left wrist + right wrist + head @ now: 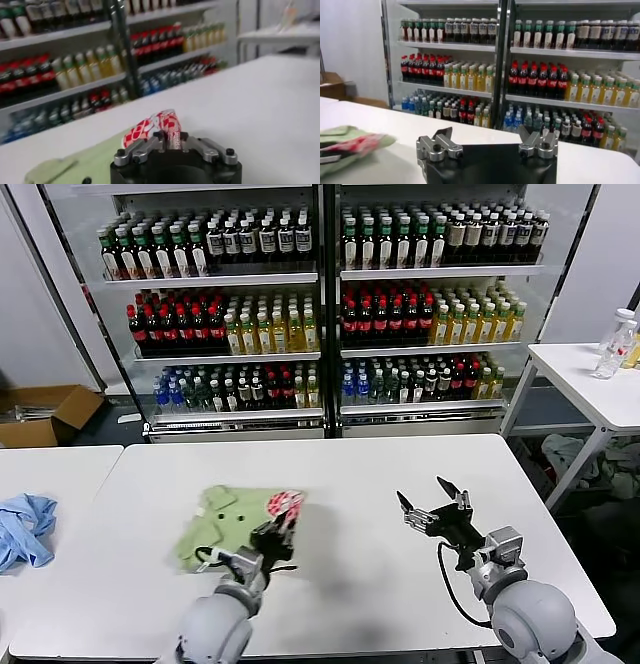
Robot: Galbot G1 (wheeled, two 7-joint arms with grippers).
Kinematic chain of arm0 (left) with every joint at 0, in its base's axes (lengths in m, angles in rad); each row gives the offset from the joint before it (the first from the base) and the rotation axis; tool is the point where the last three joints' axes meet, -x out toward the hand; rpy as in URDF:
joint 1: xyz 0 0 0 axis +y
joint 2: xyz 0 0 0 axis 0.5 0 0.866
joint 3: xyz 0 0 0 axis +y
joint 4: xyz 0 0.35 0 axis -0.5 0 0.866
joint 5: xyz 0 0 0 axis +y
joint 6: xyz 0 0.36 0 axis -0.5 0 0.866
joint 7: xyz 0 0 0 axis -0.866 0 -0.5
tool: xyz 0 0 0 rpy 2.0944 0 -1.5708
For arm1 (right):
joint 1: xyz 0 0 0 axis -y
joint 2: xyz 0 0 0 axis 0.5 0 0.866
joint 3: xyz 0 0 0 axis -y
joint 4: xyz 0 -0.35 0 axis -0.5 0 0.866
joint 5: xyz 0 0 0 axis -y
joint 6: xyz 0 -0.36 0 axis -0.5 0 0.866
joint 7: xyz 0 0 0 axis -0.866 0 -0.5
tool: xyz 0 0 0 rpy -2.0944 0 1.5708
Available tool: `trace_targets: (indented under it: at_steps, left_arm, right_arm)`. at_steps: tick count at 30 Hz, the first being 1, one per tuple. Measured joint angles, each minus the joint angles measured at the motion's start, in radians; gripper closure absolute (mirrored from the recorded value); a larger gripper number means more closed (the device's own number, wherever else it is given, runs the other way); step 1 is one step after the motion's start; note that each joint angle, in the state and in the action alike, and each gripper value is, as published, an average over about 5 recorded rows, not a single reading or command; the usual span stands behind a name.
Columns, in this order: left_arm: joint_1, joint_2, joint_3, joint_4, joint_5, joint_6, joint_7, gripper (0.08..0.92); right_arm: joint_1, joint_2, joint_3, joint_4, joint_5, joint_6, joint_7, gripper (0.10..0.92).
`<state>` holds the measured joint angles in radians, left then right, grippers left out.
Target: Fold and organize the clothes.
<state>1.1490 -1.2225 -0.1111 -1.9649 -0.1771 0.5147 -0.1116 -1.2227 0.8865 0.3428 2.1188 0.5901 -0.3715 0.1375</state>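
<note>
The clothes, a light green polo shirt (222,526), lie partly folded on the white table (400,459), left of centre. The red-and-white printed patch (284,504) sits at the fold's right edge, lifted a little. My left gripper (281,531) is at that edge; in the left wrist view the left gripper (170,136) has its fingers narrowly set with the patch fabric (150,127) pinched between them. My right gripper (432,502) hovers open over bare table to the right, holding nothing. In the right wrist view the right gripper (484,134) is spread wide, with the shirt (345,142) well off to its side.
A light blue garment (22,529) lies on the neighbouring table at far left. Glass-door coolers full of bottles (320,314) stand behind the table. A cardboard box (45,414) sits on the floor at back left, and a side table (590,379) with bottles stands at right.
</note>
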Motion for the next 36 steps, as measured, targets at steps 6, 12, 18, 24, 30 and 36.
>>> trace_targets:
  at_steps: [6,12,18,24,30,36]
  left_arm:
    - [0.002,-0.009,0.025,-0.062,-0.101,-0.013,-0.034,0.543]
    - [0.078,0.009,-0.040,-0.147,-0.191,-0.030,-0.066,0.370]
    - [0.156,0.038,-0.185,-0.175,-0.250,-0.054,-0.103,0.211]
    - [0.219,0.052,-0.319,-0.187,-0.286,-0.069,-0.131,0.178]
    - [0.258,0.051,-0.389,-0.192,-0.296,-0.081,-0.146,0.177]
    - [0.265,0.051,-0.422,-0.187,-0.302,-0.088,-0.152,0.177]
  right_arm:
    - [0.020,0.026,-0.048,-0.007,0.003,-0.009,0.025,0.203]
    - [0.085,0.079,-0.160,-0.044,0.047,-0.045,0.075,0.203]
    - [0.189,0.164,-0.302,-0.137,0.132,-0.099,0.153,0.203]
    - [0.293,0.251,-0.424,-0.247,0.191,-0.145,0.224,0.203]
    - [0.372,0.322,-0.505,-0.350,0.223,-0.171,0.277,0.203]
    - [0.430,0.372,-0.549,-0.434,0.248,-0.182,0.302,0.250]
